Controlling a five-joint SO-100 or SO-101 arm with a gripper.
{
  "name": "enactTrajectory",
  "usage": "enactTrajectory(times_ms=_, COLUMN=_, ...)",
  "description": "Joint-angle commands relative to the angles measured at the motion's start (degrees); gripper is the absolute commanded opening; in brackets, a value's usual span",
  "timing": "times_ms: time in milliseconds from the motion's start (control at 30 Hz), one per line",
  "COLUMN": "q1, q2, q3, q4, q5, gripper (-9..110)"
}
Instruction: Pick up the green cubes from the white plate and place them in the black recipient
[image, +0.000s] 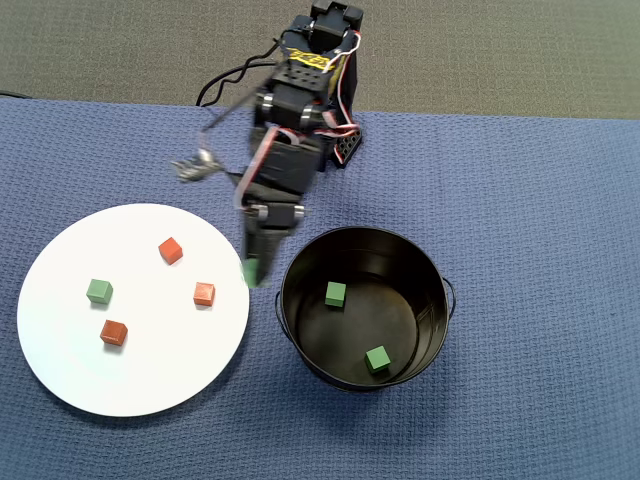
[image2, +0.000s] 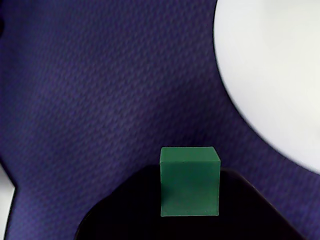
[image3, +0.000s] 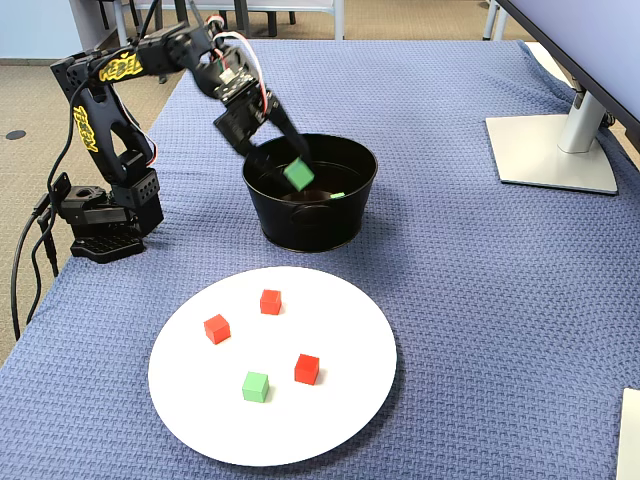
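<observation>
A blue woven cloth (image: 520, 200) covers the worktop. The fingers (image3: 291, 160) pinch one green cube (image3: 298, 175) by the black bucket's (image: 436, 330) rim; two green cubes (image: 335, 294) lie inside. One green cube (image: 99, 291) remains on the white plate (image: 140, 380).

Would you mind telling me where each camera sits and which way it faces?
Overhead view: above the table, looking straight down; whole arm shows, gripper holding a green cube.
Wrist view: on the gripper, looking down at cloth; dark finger shows.
Fixed view: beyond the white plate, facing the arm.
Shared: plate, held cube.
</observation>
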Motion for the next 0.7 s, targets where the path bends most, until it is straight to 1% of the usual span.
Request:
enactTrajectory(times_ms=0, q1=-9.1, q2=2.3, q3=-0.9, q4=2.1, q5=12.3, gripper=0)
enactTrajectory(times_ms=167, q1=-15.8, q2=-4.8, q3=-2.6, q4=3.6, q5=22.8, gripper=0)
enactTrajectory(times_ms=233, q1=-17.9, q2=-9.8, q3=-6.2, q4=5.1, q5=24.4, gripper=0)
enactTrajectory(times_ms=367, q1=-22.5, q2=-19.8, q3=-17.8, q4=14.2, q5=26.5, gripper=1)
enactTrajectory(times_ms=467, q1=-24.8, q2=-19.1, q3=-19.4, q4=16.3, q5=26.9, gripper=24)
enactTrajectory(times_ms=500, q1=-24.8, q2=-17.6, q3=-19.2, q4=16.3, q5=27.0, gripper=28)
enactTrajectory(times_ms=600, q1=-24.3, q2=-12.6, q3=-18.0, q4=17.4, q5=22.4, gripper=31)
enactTrajectory(times_ms=667, q1=-21.4, q2=-8.2, q3=-14.7, q4=16.0, q5=16.3, gripper=30)
